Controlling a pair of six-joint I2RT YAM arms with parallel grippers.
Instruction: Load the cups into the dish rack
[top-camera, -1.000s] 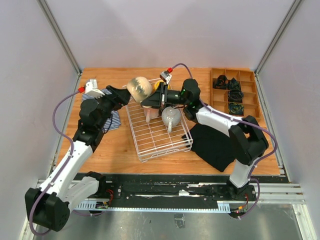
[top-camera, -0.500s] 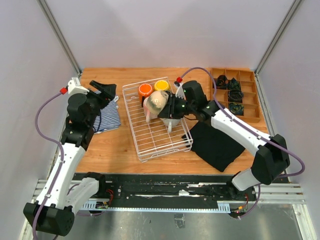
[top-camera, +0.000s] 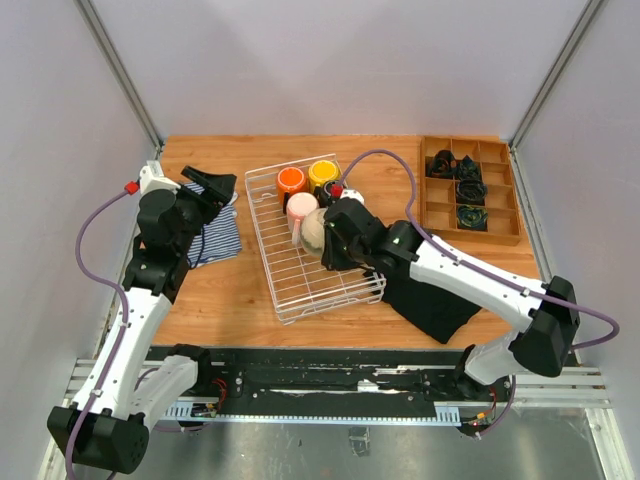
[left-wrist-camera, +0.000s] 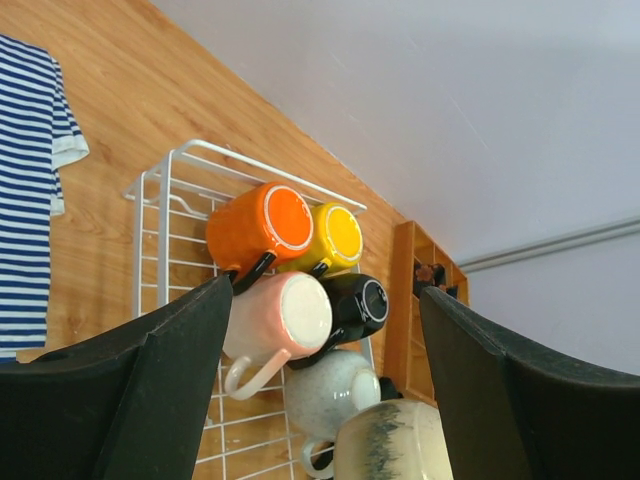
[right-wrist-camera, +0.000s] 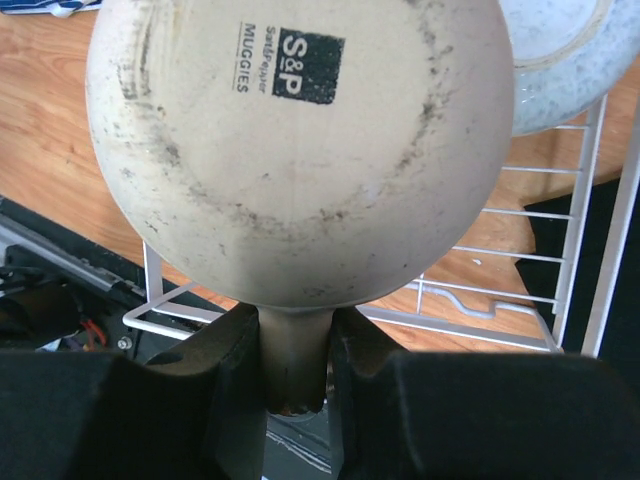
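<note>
The white wire dish rack (top-camera: 329, 303) sits mid-table. At its far end lie an orange cup (top-camera: 291, 180), a yellow cup (top-camera: 322, 172), a pale pink cup (top-camera: 300, 207) and a black cup (left-wrist-camera: 357, 304). A whitish-grey cup (left-wrist-camera: 328, 392) lies just nearer. My right gripper (right-wrist-camera: 295, 345) is shut on the handle of the beige cup (right-wrist-camera: 300, 130), holding it base-up over the rack's middle, beside the whitish-grey cup (right-wrist-camera: 570, 55). My left gripper (top-camera: 214, 185) stands open and empty above the striped cloth, left of the rack.
A blue-and-white striped cloth (top-camera: 216, 238) lies left of the rack. A black cloth (top-camera: 432, 290) lies at its right, under the right arm. The brown wooden compartment tray (top-camera: 497, 190) with dark items stands at the back right.
My right arm has carried the beige cup from the rack's far end down over its middle. My left gripper has drawn back to the left, away from the cup.
</note>
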